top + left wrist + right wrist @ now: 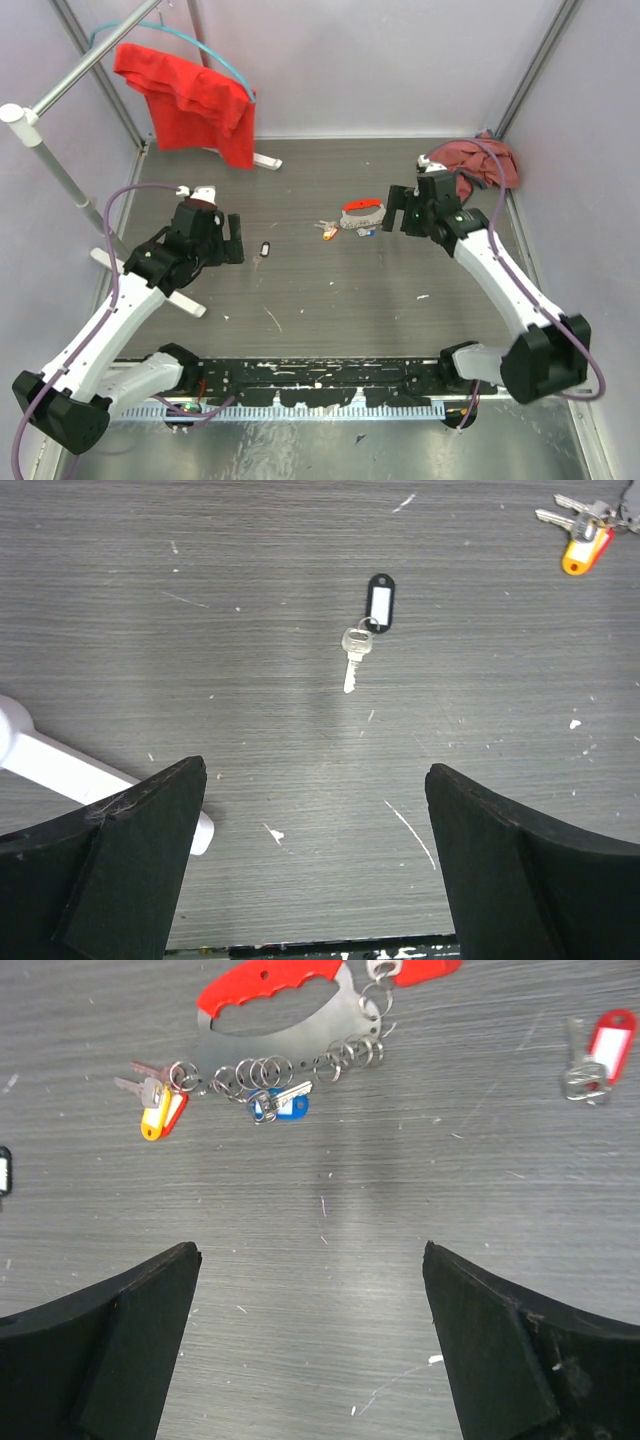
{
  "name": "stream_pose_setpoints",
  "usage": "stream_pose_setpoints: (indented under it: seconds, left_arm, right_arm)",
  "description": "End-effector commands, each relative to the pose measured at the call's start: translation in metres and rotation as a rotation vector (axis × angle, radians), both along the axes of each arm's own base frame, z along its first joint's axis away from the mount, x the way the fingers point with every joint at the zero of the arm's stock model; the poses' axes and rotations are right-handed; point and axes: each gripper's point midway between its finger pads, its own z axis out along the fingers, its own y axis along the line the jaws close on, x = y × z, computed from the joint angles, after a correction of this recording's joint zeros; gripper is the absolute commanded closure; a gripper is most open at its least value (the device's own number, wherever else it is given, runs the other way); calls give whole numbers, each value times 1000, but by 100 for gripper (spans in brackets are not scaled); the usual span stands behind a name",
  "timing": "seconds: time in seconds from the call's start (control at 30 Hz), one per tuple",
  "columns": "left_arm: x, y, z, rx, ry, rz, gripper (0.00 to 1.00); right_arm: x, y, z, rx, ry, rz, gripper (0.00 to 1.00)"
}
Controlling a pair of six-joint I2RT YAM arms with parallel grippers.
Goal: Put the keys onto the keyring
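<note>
From above, the left end effector (238, 240) and right end effector (392, 210) are both seen spread wide over the bench (330, 290). At the left wrist, a black-tagged key (368, 630) is shown straight ahead. At the right wrist, the keyring (265, 980) and keys (160, 1112) are shown ahead, slightly left.

1. Pale lilac-grey walls (400, 60) close in the back and both sides, with metal posts (535, 70) at the far corners.
2. The worktop (330, 300) is dark grey wood-grain, flecked with white scuffs.
3. Far left, a red cloth (190, 100) hangs on a teal hanger (215, 48) by a slanting metal rail (90, 68).
4. A dark red cloth (470, 165) lies bunched in the far right corner.
5. The light is soft and even.
</note>
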Motion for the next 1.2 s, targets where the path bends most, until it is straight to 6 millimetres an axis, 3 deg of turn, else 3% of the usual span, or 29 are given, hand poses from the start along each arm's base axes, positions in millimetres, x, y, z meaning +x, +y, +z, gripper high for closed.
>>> stream_pose_setpoints:
  seconds: [0.0,0.23,0.37,0.57,0.83,1.17]
  left_arm:
    - [-8,-13,0,-13,23,-126,2]
    - [-17,-2,-16,57,55,-156,2]
    - [-18,-6,-19,51,71,-178,2]
    - [-19,-8,-21,53,82,-192,2]
    - [-18,-7,-25,64,92,-190,2]
    - [-15,-7,-29,79,112,-191,2]
  right_arm:
    - [34,26,7,16,-50,126,3]
    - [80,48,-26,-86,13,200,13]
    - [99,85,-36,-48,-10,331,15]
    - [133,111,-62,-29,-2,415,5]
    - [164,111,-91,-8,36,397,1]
    - [166,95,-124,23,123,358,0]
